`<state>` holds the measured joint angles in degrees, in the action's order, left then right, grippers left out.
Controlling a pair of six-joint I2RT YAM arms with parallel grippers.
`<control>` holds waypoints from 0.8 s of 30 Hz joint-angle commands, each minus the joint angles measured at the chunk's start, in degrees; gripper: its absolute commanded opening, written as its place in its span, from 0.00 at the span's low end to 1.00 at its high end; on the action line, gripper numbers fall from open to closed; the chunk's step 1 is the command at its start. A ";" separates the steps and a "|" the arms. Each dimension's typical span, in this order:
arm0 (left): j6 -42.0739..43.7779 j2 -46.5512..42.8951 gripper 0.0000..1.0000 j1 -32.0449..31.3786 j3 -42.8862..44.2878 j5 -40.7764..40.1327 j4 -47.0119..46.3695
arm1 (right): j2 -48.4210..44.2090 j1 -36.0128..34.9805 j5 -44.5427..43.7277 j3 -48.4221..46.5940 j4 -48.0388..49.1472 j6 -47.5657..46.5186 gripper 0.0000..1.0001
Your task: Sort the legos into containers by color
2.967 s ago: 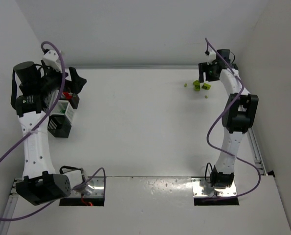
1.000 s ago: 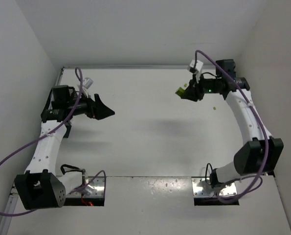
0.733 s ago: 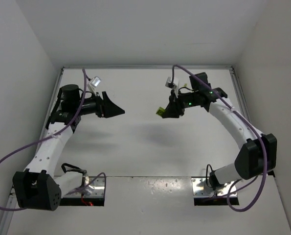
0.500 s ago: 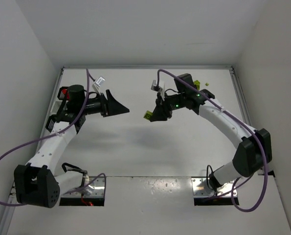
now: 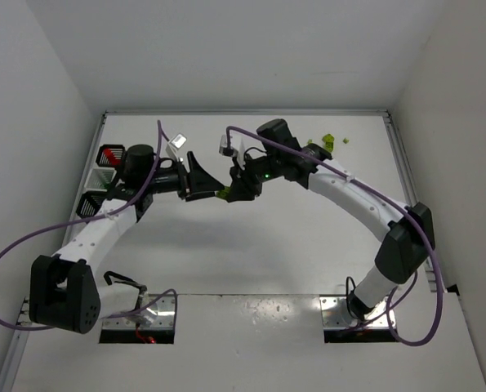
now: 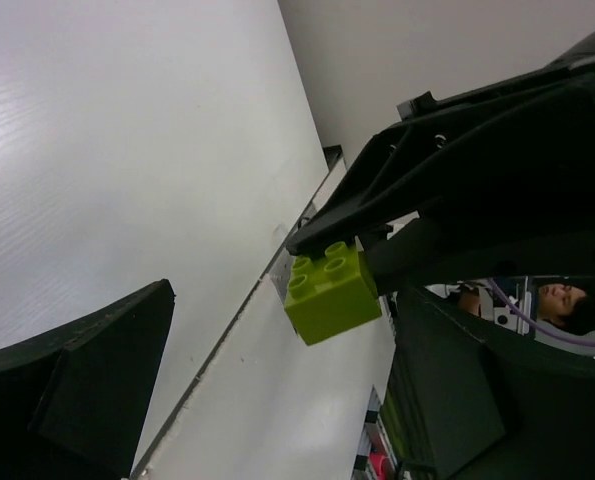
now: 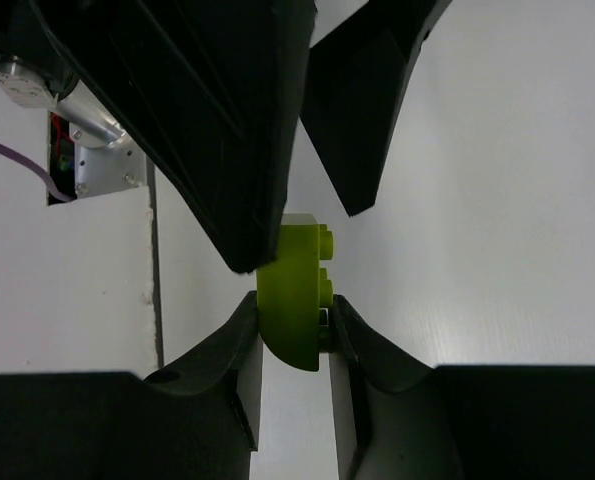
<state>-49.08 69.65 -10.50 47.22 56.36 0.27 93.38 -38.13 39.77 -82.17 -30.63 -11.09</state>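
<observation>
Both arms had swung in from opposite ends of the tabletop [image 5: 251, 245] over the last few seconds. The right one had come from the loose yellow-green legos [image 5: 324, 143] at the far right, and the left one from the containers [image 5: 95, 175] at the far left. They now met above the middle.

The right hand [image 5: 236, 190] was clamped on one yellow-green brick [image 6: 332, 292], pinching it by its sides with the studs showing, clear of the tabletop. It had carried that brick across without shifting its grip. The left hand [image 5: 210, 186] stood wide apart and held nothing.

In the right wrist view the left hand's two fingers [image 7: 207, 130] reached in from above, one on each side of the brick. One tip was right against the brick or very nearly so, and the other had a gap. We could not tell whether there was contact.

We judged this to be a handover set up but not yet made. The brick still belonged to the right hand, and the left had yet to close. The containers sat on the left arm's side, so passing the brick over made sense. The risk we saw was the right hand letting go before the left had a firm pinch.
</observation>
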 commanded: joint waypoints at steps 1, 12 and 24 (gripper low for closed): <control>-3.74 0.40 1.00 -0.57 -1.26 0.60 -4.22 | 1.27 -1.68 -3.72 -3.08 -0.48 -2.09 0.07; -4.27 0.40 0.51 -0.57 -3.63 0.60 -4.84 | 1.80 -5.90 -9.87 -4.23 -1.01 -4.46 0.07; -7.08 -3.72 0.36 -0.57 -8.81 1.64 -7.82 | 2.33 -6.95 -15.69 -3.08 3.03 -3.41 0.04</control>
<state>-55.18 68.51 -10.68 40.03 55.57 -6.31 96.60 -45.06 27.59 -83.72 -33.30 -14.72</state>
